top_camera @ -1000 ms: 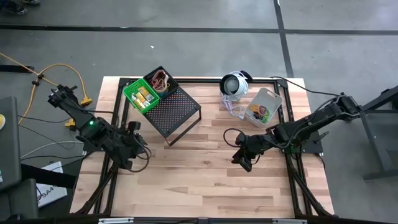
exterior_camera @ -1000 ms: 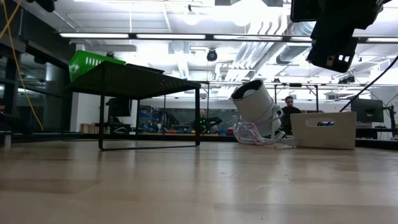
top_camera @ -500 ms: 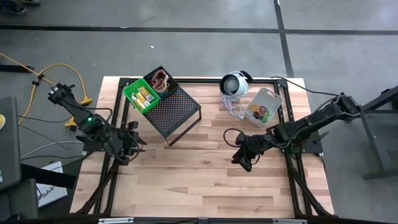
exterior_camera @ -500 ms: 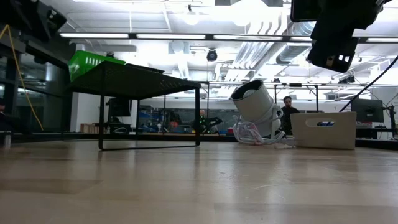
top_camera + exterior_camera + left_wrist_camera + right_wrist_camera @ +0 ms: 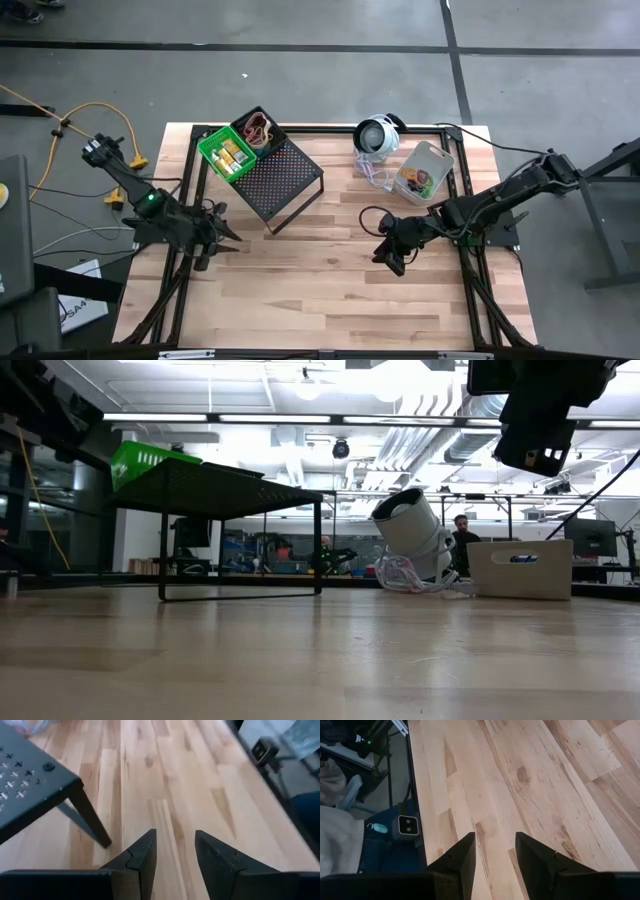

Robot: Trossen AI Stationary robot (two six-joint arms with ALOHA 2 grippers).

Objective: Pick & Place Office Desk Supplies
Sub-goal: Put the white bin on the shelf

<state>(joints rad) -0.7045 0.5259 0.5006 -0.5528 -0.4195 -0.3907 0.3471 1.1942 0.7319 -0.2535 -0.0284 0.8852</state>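
Observation:
A green bin (image 5: 226,155) with little yellow pieces and a black bin (image 5: 257,130) with elastic loops stand on the far left corner of the black mesh rack (image 5: 285,185). A grey bin (image 5: 423,172) with loops rests on the table at the far right. My left gripper (image 5: 212,236) hovers open near the table's left edge, beside the rack's near leg (image 5: 90,817); in the left wrist view my left gripper (image 5: 175,845) has only bare wood between its fingers. My right gripper (image 5: 392,258) hovers open over the table's middle right; in its own view my right gripper (image 5: 495,845) holds nothing.
A round white-and-black device (image 5: 376,136) with a cord lies at the far edge, next to the grey bin. The rack (image 5: 215,490) stands on thin legs with room beneath it. Bare wood (image 5: 320,290) spans the near half of the table.
My left arm has folded back and sunk. Its gripper has gone down and a little toward the table's left edge, tipping up nearer to level. In the low view the arm has come down into the top left corner. My right arm has kept still.

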